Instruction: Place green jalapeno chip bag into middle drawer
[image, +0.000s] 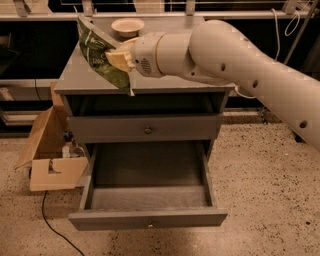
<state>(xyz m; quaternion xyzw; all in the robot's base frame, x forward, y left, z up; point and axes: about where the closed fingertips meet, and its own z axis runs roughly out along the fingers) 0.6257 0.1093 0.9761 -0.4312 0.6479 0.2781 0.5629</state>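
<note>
The green jalapeno chip bag (102, 56) is crinkled, dark green with light print, and hangs tilted above the left part of the cabinet top (165, 84). My gripper (119, 59) is shut on the bag's right edge, reaching in from the right. The middle drawer (148, 218) is pulled out wide below, with tall side walls, a bare inside and a small pale knob. It lies well below and in front of the bag.
A closed grey drawer front with a brass knob (147, 130) sits above the open drawer. A pale bowl (127, 26) stands at the back of the cabinet top. An open cardboard box (50, 160) and a black cable (52, 225) lie on the floor to the left.
</note>
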